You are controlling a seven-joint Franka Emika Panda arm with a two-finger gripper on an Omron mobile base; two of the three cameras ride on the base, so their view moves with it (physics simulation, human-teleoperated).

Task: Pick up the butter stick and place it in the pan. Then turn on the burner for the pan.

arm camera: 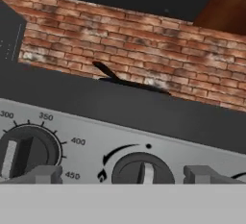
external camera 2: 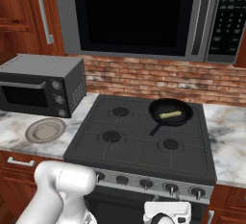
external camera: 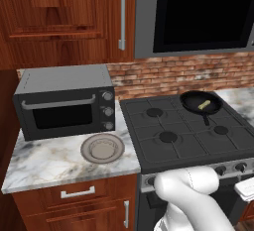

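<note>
- The butter stick lies inside the pan, on the rear right burner of the stove.
- The pan handle points toward the front of the stove.
- The end effector is low in front of the stove, its fingers wide apart and holding nothing.
- Between the fingers, the hand view shows a burner knob on the control panel; an oven dial is beside it.
- On the counter, a plate stands in front of the toaster oven.

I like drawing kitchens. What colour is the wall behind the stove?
Red-brown brick wall with dark mortar lines, clearest in the right base view.
</note>
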